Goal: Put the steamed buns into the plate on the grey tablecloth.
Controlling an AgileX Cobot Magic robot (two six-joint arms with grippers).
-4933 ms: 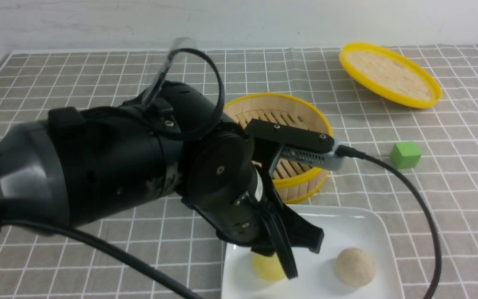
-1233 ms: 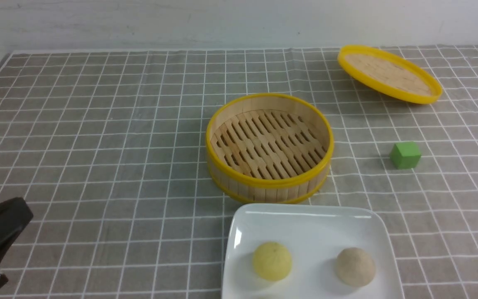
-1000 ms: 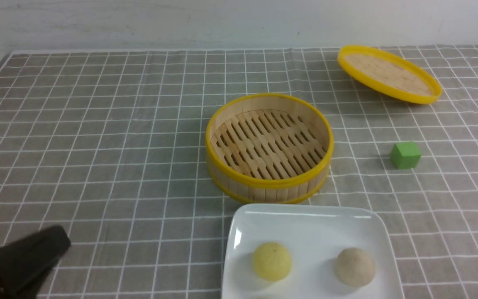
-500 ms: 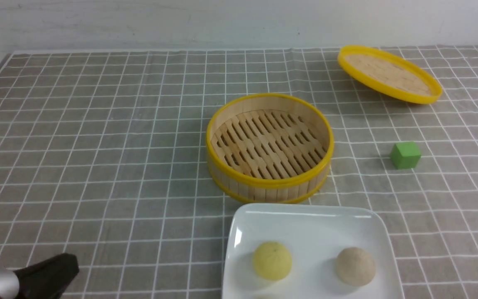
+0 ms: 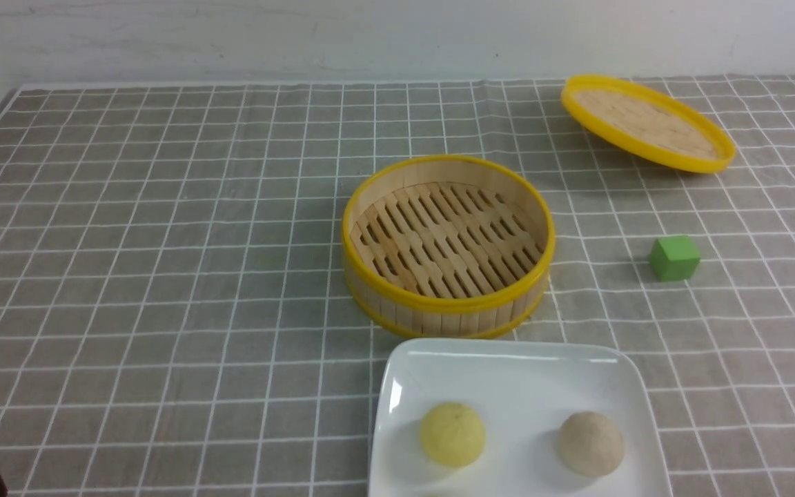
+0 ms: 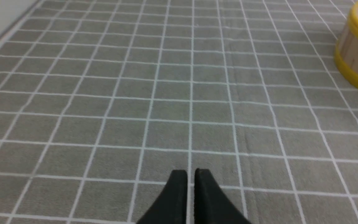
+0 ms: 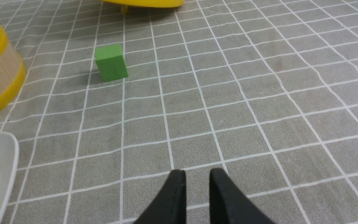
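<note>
From the front, the plate (image 5: 515,373) sits at the near edge of the grey tablecloth (image 5: 163,241), just in front of the emptied steamer (image 5: 447,243). Two steamed buns (image 5: 453,434) rest apart on it, one yellow, one beige; a sliver at the bottom edge may be a third. The lid (image 5: 648,123) lies far right, out of the way.

My left pincer (image 6: 190,174), seen from its wrist, holds nothing, jaws a thin slit apart above bare cloth.

My right pincer (image 7: 197,175) is empty too, jaws a narrow gap apart, with the green cube (image 7: 111,66) well beyond it.
</note>
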